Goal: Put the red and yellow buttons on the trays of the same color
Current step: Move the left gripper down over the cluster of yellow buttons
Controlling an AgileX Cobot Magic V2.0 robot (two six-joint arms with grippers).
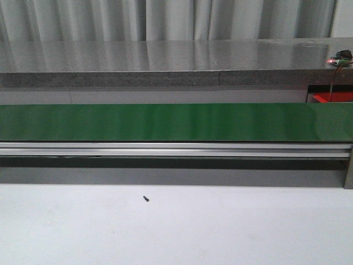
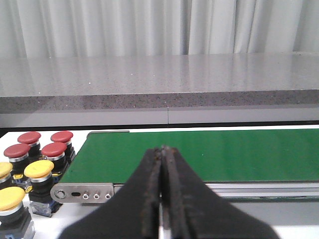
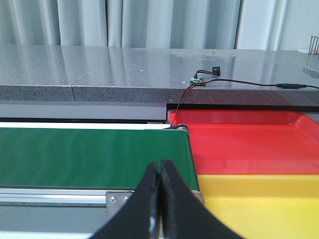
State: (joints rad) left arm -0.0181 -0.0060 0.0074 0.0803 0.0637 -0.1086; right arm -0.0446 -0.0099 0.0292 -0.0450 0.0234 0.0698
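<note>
Left pincer (image 2: 162,199): jaws together, holding nothing, poised off the left end of the green conveyor belt (image 2: 199,154). Right pincer (image 3: 159,199): jaws together, also empty, off the belt's right end.

Red buttons (image 2: 42,144) and yellow buttons (image 2: 25,181) stood clustered on the table beyond the belt's left end, reds farther back, yellows nearer. None sat on the belt. Red tray (image 3: 249,139) and yellow tray (image 3: 259,199) lay side by side just past the belt's right end, both bare; only a corner of the red tray (image 1: 333,97) showed in the front view.

Task judged not begun. Risks: the buttons were packed close, so shut jaws could topple neighbours; domed caps might slip from a grip; trays abutted, so a drop near the seam could land in the wrong colour.
</note>
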